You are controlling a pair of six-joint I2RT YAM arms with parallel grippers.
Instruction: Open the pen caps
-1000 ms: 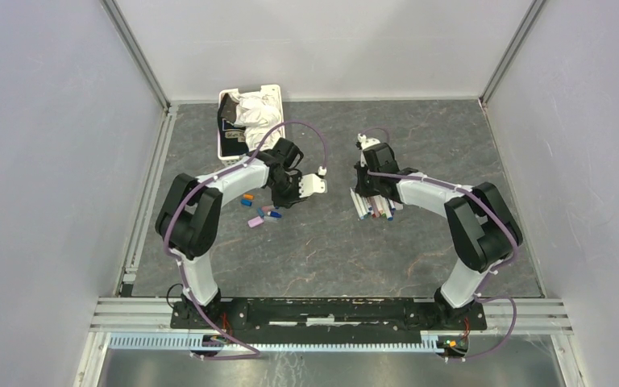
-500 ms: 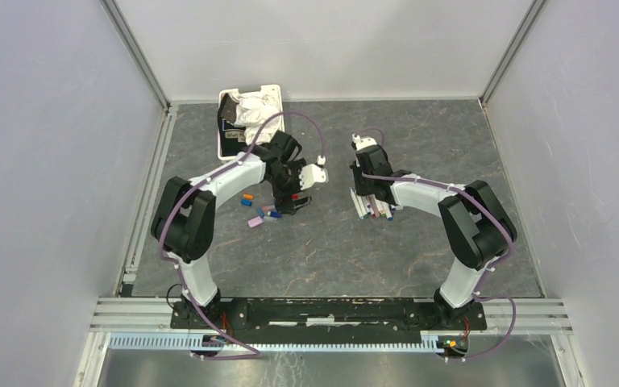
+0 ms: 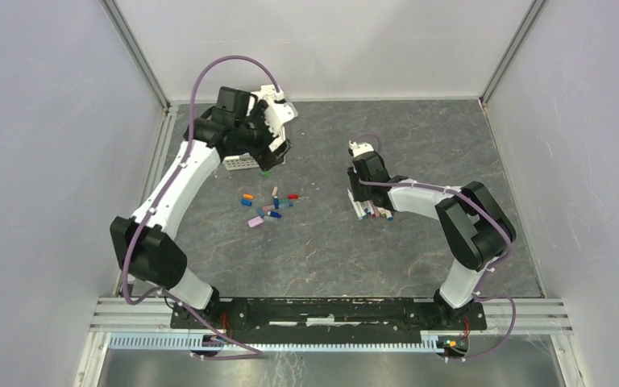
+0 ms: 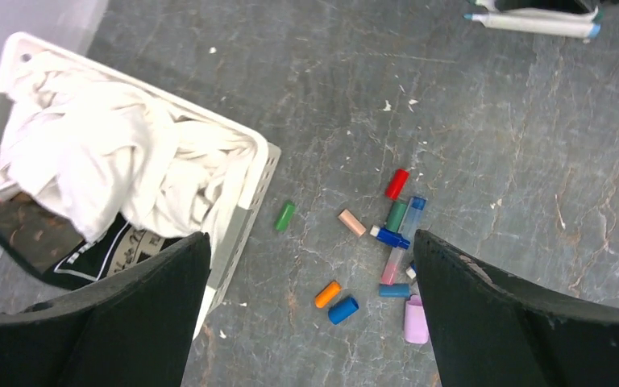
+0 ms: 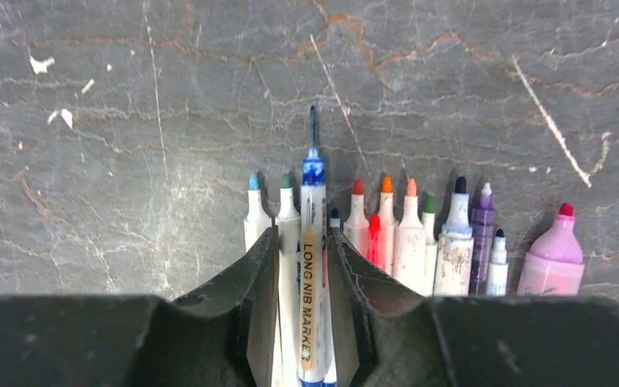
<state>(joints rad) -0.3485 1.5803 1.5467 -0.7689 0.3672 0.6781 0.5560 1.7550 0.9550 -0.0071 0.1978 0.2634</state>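
Observation:
Several pen caps (image 4: 387,234) lie loose on the grey table: red (image 4: 396,183), green (image 4: 284,215), orange (image 4: 328,293), blue (image 4: 343,310) and purple (image 4: 416,318); from above the cluster (image 3: 267,205) sits left of centre. My left gripper (image 4: 308,242) hangs high above them, wide open and empty; in the top view it (image 3: 272,145) is by the basket. My right gripper (image 5: 302,234) is low over a row of uncapped pens (image 5: 419,234). Its jaws stand slightly apart with a long nib marker (image 5: 312,266) lying between them.
A white slotted basket (image 4: 250,205) holding white cloth stands at the back left, its corner (image 3: 242,164) under my left arm. The row of pens (image 3: 373,211) lies right of centre. A pink-tipped thick marker (image 5: 552,258) ends the row.
My left arm has risen and swung back toward the basket, and its gripper has opened wide. The right gripper stayed over the pens and its jaws have parted a little.

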